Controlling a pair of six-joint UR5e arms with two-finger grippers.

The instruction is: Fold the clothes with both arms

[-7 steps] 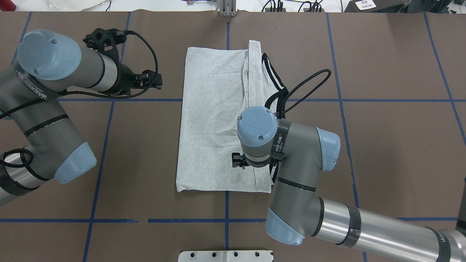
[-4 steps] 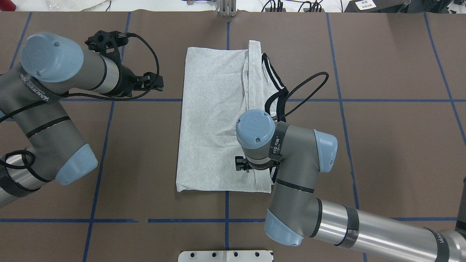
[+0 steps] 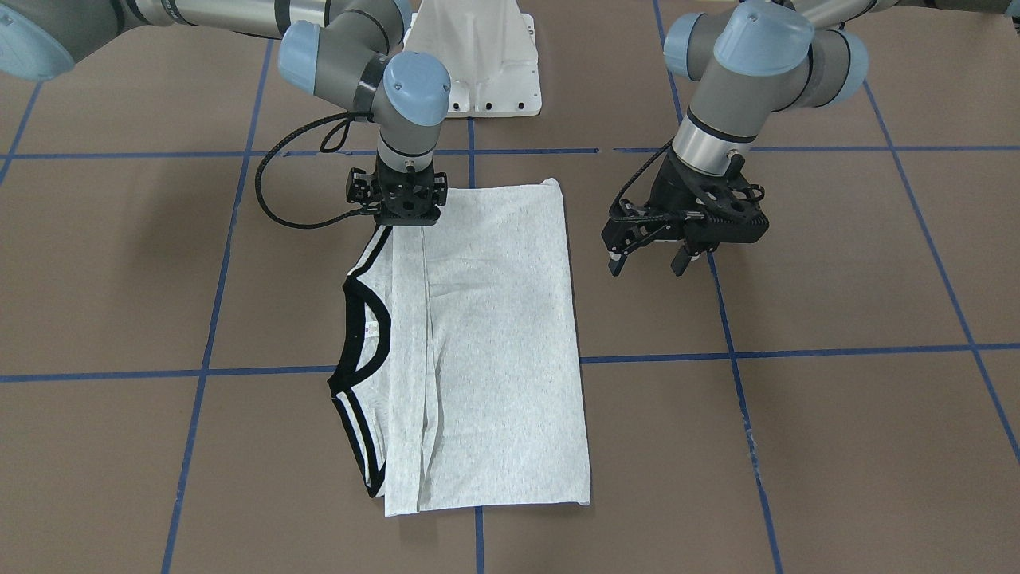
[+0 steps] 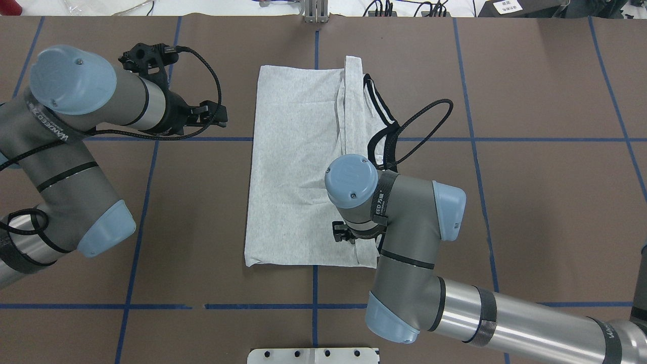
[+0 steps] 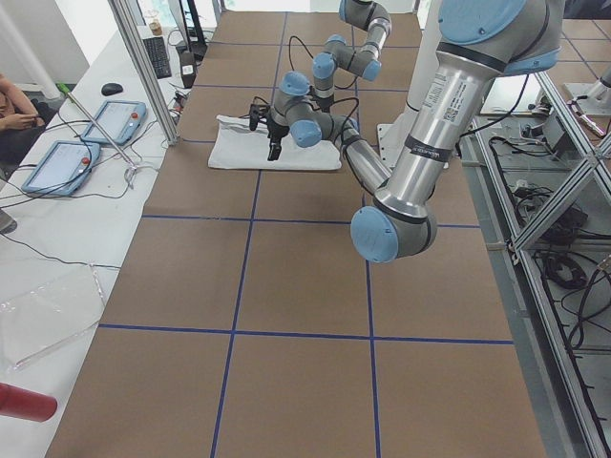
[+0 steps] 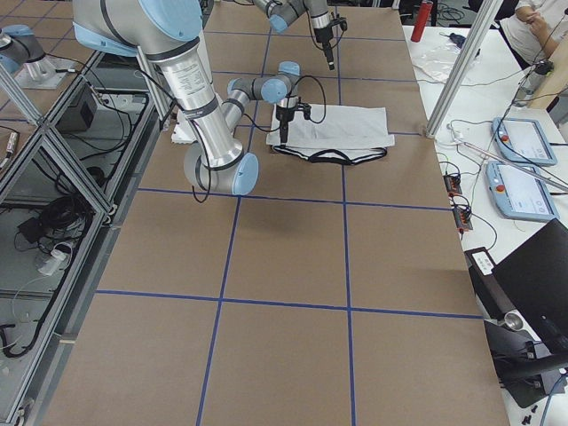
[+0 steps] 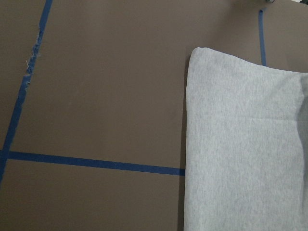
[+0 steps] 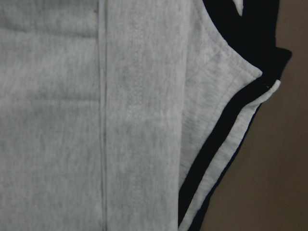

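The light grey T-shirt [image 3: 494, 343] lies folded into a long rectangle in the middle of the table [image 4: 298, 167]. Its black collar [image 3: 358, 351] and striped shoulder edge stick out on the robot's right side [image 4: 386, 136]. No cartoon print shows. My right gripper [image 3: 402, 219] points straight down on the shirt's corner nearest the robot [image 4: 343, 235]; its fingers are hidden, so I cannot tell its state. The right wrist view shows grey cloth [image 8: 72, 120] and the black-striped edge up close. My left gripper [image 3: 647, 265] is open and empty, above the bare table just beside the shirt's left edge [image 4: 222, 115].
The brown table cover carries a grid of blue tape lines [image 4: 141, 212]. The white pedestal base [image 3: 478, 48] stands at the robot's side of the table. A black cable [image 4: 429, 111] loops from the right wrist over the collar. Operators' tablets [image 6: 524, 142] lie beyond the table.
My right arm has slid a little along the shirt toward the robot's side of the table. The left arm has barely moved. The shirt lies the same.
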